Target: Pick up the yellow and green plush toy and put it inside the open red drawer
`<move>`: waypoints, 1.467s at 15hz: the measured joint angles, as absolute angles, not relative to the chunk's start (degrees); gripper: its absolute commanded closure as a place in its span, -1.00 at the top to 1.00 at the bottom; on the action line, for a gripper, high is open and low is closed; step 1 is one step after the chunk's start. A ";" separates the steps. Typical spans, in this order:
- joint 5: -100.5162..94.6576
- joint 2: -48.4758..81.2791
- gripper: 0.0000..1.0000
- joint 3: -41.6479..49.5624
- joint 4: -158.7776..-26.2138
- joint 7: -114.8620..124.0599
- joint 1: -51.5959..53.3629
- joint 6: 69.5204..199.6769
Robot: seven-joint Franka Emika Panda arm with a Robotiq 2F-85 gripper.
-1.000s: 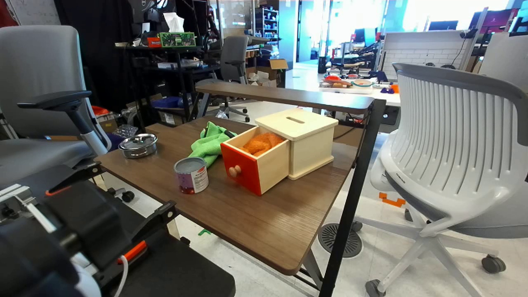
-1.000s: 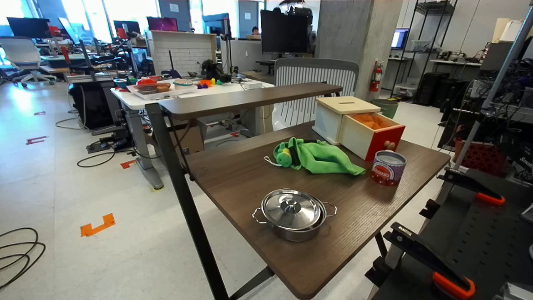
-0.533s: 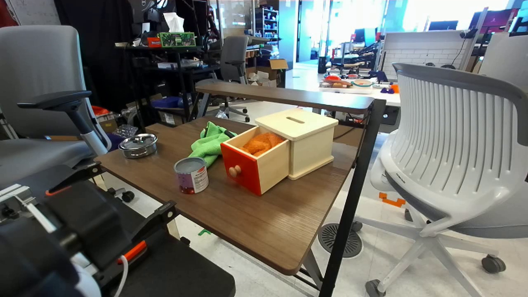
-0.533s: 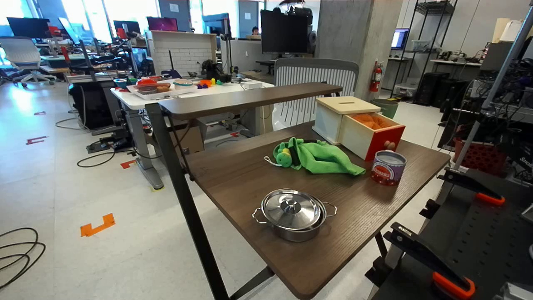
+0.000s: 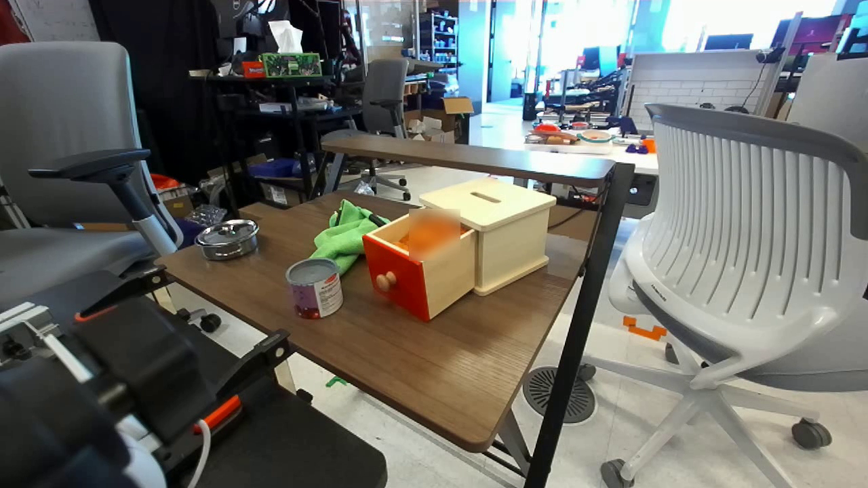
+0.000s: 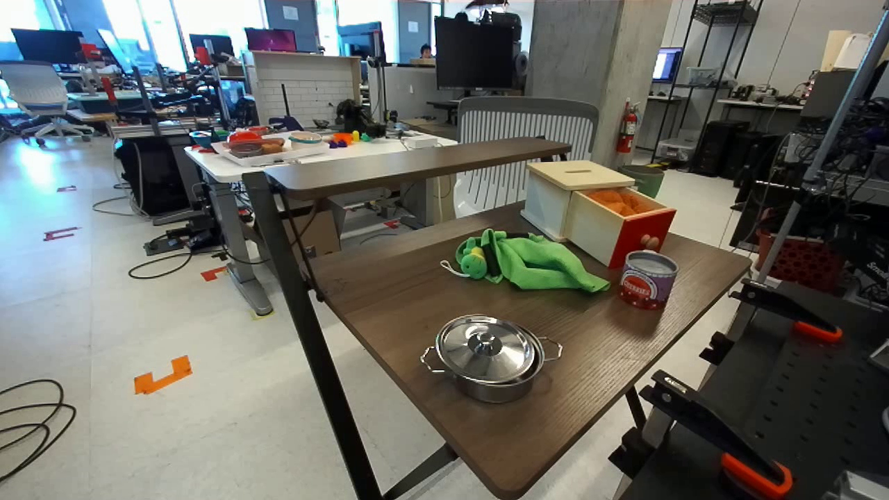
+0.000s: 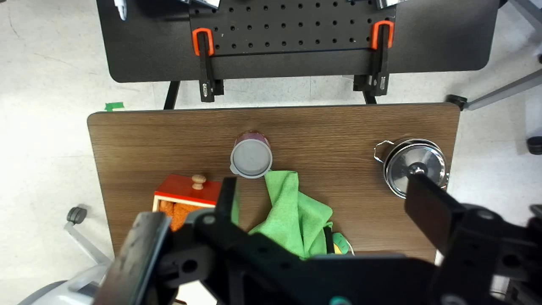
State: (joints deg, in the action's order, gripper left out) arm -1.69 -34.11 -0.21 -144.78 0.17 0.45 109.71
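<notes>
Jaws were spread wide, empty; drawer (image 6: pixel 628 232) sat open, toy (image 6: pixel 531 260) lay on the bench (image 6: pixel 583 354), so grab and drop both looked undone.

The brown worktop (image 6: pixel 382 298) carries a plush toy (image 6: pixel 542 262). Beside the toy stand a tin (image 6: pixel 647 281) and a wooden box (image 6: pixel 578 176); farther off, a pot (image 6: pixel 492 364).

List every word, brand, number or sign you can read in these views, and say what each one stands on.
Nothing reads with certainty.
Can, red oval: perhaps "CHERRIES", blurred.
Can, white panel: too small to read.
White chair, small dark lettering: too small.
Black clamps, pale print: too small.
Black item at an exterior view's right edge, white lettering: unclear.
</notes>
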 measured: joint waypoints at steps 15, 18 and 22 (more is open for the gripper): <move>-1.60 -13.50 1.00 -11.25 -145.88 25.06 2.45 135.21; -1.59 -6.89 1.00 -11.78 -143.28 30.50 3.34 143.01; -1.52 2.55 1.00 -11.59 -137.64 35.86 3.79 152.11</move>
State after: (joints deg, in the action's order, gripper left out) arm -1.52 2.55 -11.59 -137.64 35.86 3.79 152.11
